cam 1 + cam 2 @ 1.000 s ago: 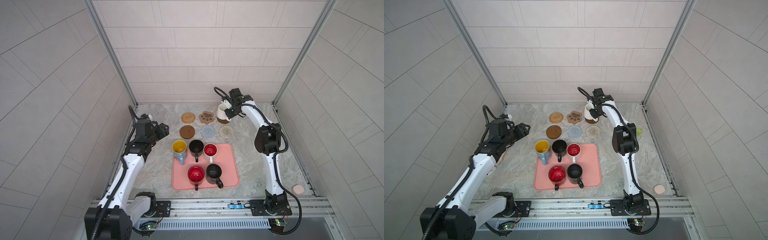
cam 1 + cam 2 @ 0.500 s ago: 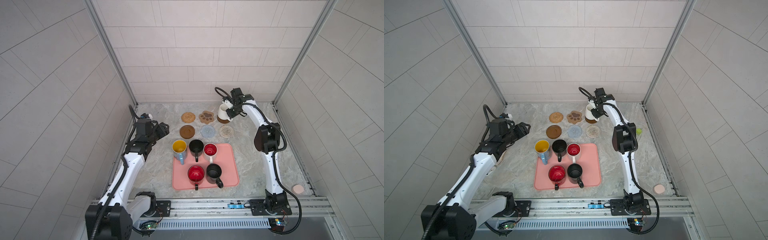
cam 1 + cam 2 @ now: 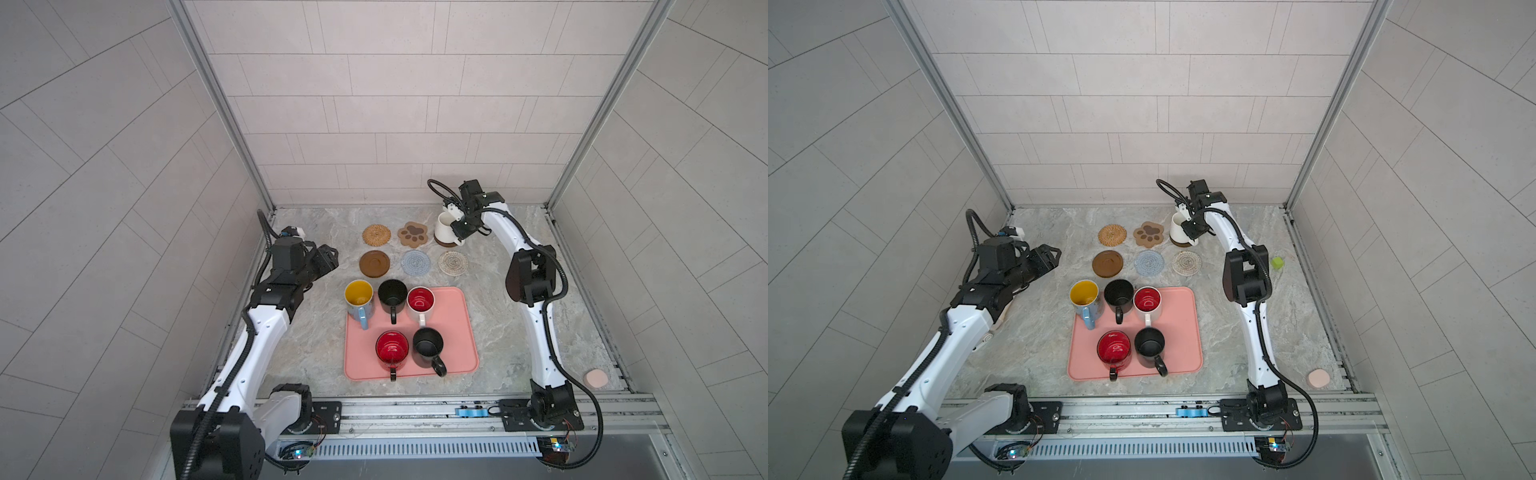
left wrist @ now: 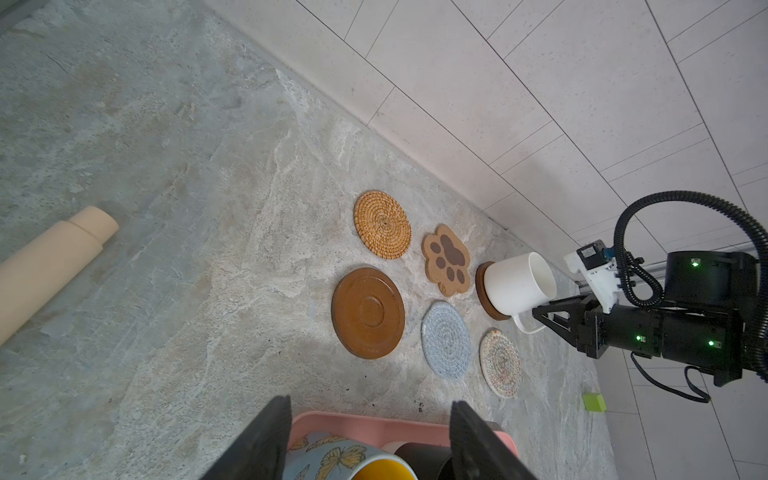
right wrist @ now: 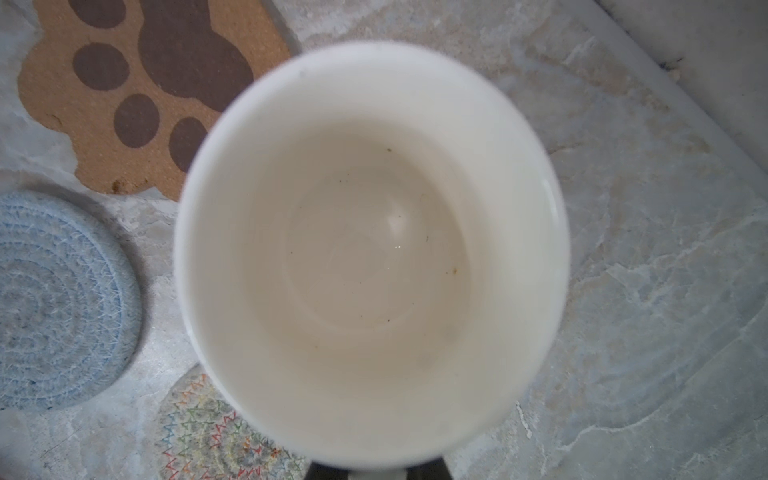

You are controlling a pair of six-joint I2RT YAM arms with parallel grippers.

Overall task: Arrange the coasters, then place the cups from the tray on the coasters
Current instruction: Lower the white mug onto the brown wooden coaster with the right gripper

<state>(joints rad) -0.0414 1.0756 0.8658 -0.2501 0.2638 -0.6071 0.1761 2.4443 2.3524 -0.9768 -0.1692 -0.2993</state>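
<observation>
1. The right end effector [image 4: 539, 311] is closed tight on the handle of the plain white mug [image 3: 445, 227], at the far right of the desk [image 3: 316, 357], close to the back wall.
2. That mug stands mouth-up over a dark brown wooden disc [image 4: 480, 286]. In the left wrist view its base meets the disc (whether it has settled fully I cannot tell). The right wrist view looks straight down into its bare inside.
3. The left end effector [image 4: 369, 402] holds nothing. Its jaws are parted a fair way as it hangs above the desk left of the tray [image 3: 455, 328], pointing towards the light blue mug [image 3: 358, 297].
4. Five mugs stand on the pink tray.
   - Far row: the light blue one at the far left corner, then a black mug [image 3: 392, 295] and a white mug with red inside [image 3: 420, 300].
   - Near row: a red mug [image 3: 392, 351] and a second black mug [image 3: 428, 347].
5. The coasters lie beyond the tray in two rows of three, none touching.
   - Far row: the rattan round [image 3: 376, 235], the paw-shape coaster [image 3: 412, 235] and the occupied disc.
   - Near row: a second brown disc [image 3: 374, 263], the grey-blue crochet round [image 3: 415, 262] and the whitish crochet round [image 3: 453, 263].
6. Well apart from these are three other things.
   - A small pink puck [image 3: 595, 378] sits at the near right corner.
   - A green cube [image 3: 1277, 262] sits by the right wall.
   - A beige cylinder [image 4: 50, 257] lies on its side on the desk's left part.
</observation>
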